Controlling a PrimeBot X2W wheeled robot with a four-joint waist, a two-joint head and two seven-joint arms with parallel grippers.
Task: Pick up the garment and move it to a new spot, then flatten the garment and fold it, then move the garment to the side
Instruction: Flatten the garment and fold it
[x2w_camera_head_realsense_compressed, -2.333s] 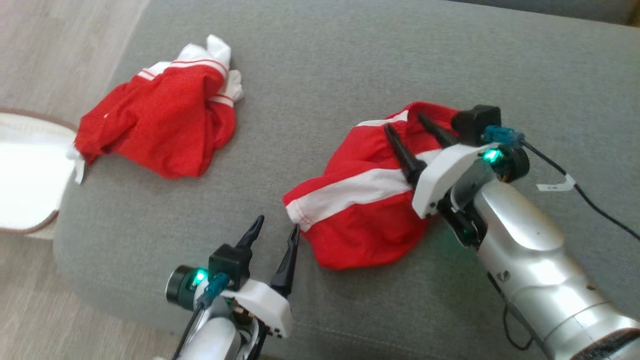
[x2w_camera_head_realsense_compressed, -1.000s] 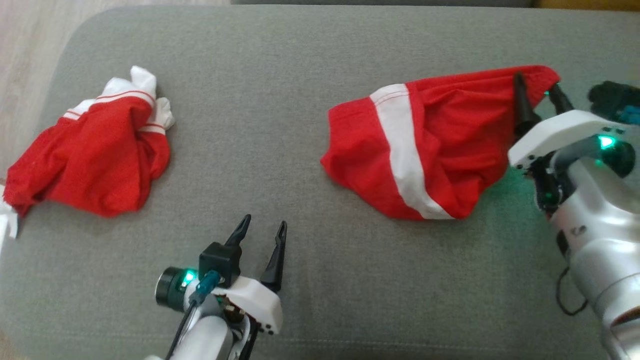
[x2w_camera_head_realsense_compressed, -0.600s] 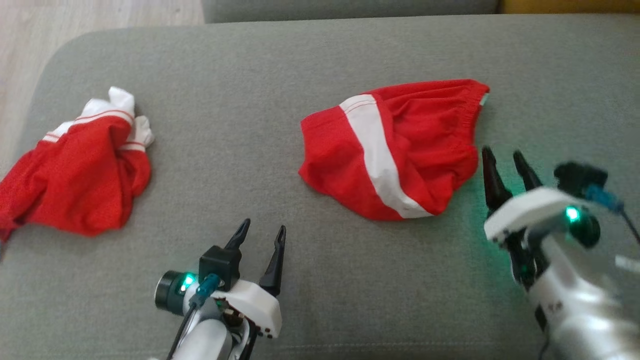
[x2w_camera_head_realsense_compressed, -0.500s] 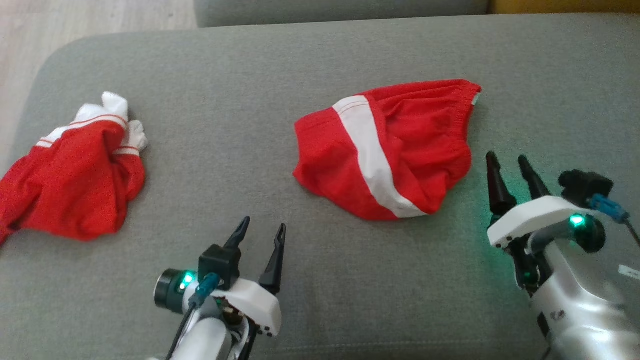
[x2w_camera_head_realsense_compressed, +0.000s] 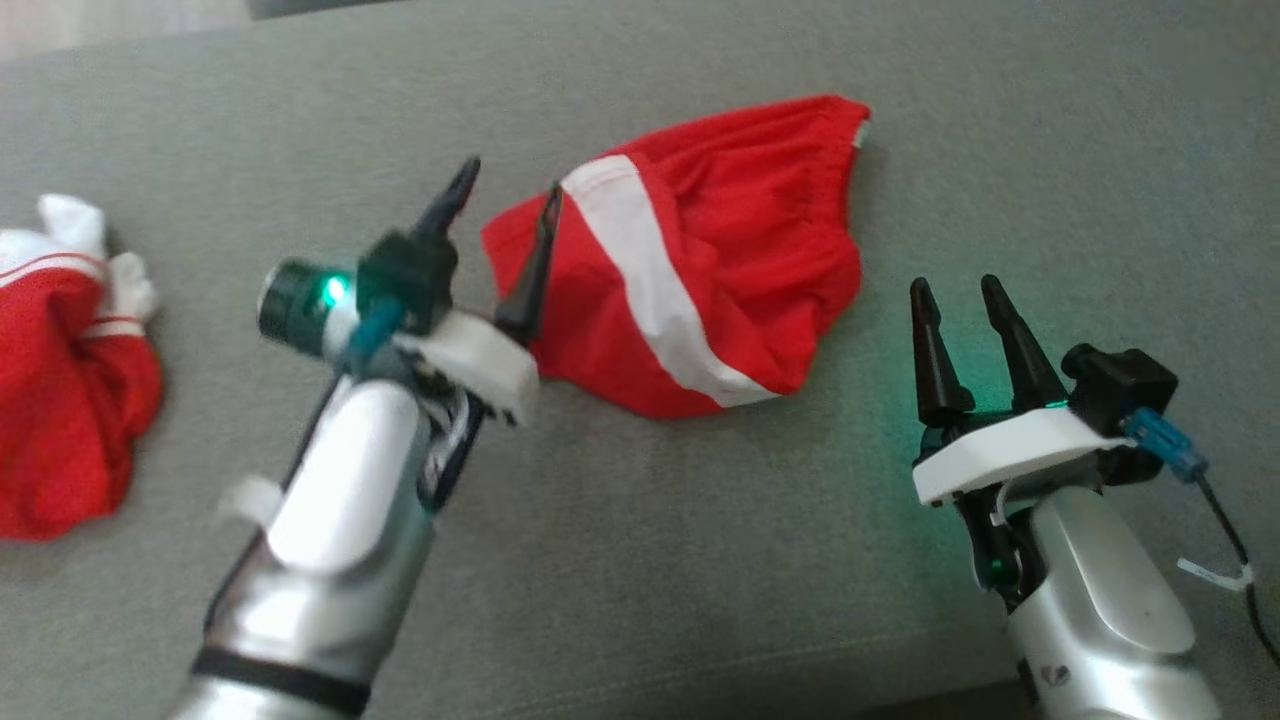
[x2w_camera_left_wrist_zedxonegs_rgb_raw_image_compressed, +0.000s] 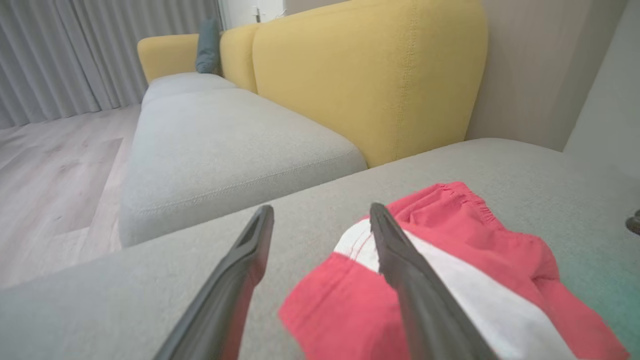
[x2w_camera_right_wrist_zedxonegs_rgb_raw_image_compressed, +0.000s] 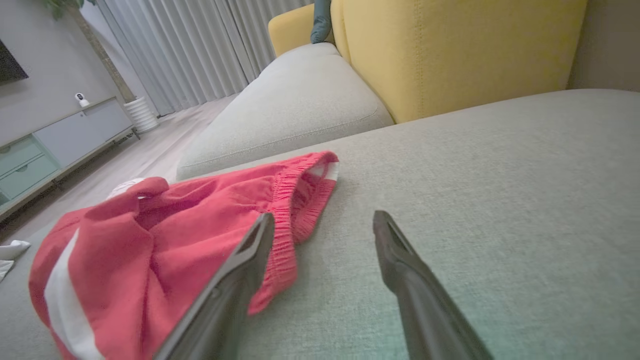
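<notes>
The garment (x2w_camera_head_realsense_compressed: 700, 250) is a pair of red shorts with a white stripe, lying crumpled in the middle of the grey cushion (x2w_camera_head_realsense_compressed: 650, 560). My left gripper (x2w_camera_head_realsense_compressed: 510, 180) hovers open at the shorts' left edge, its right finger over the red hem. In the left wrist view the garment (x2w_camera_left_wrist_zedxonegs_rgb_raw_image_compressed: 450, 260) lies under and right of the open left gripper (x2w_camera_left_wrist_zedxonegs_rgb_raw_image_compressed: 320, 210). My right gripper (x2w_camera_head_realsense_compressed: 954, 283) stands open on the cushion, just right of the shorts and apart from them. The right wrist view has the elastic waistband side of the garment (x2w_camera_right_wrist_zedxonegs_rgb_raw_image_compressed: 175, 235) left of the open right gripper (x2w_camera_right_wrist_zedxonegs_rgb_raw_image_compressed: 322, 215).
A second red and white garment (x2w_camera_head_realsense_compressed: 60, 400) lies bunched at the cushion's left end. A yellow backrest (x2w_camera_left_wrist_zedxonegs_rgb_raw_image_compressed: 375, 75) and another grey seat cushion (x2w_camera_left_wrist_zedxonegs_rgb_raw_image_compressed: 225, 140) stand beyond. Wooden floor (x2w_camera_left_wrist_zedxonegs_rgb_raw_image_compressed: 50, 175) is to the left. Bare cushion stretches right of the shorts.
My right gripper let go of the shorts' waistband and drew back to the right. My left arm has reached forward to the shorts' left edge. The head camera has shifted.
</notes>
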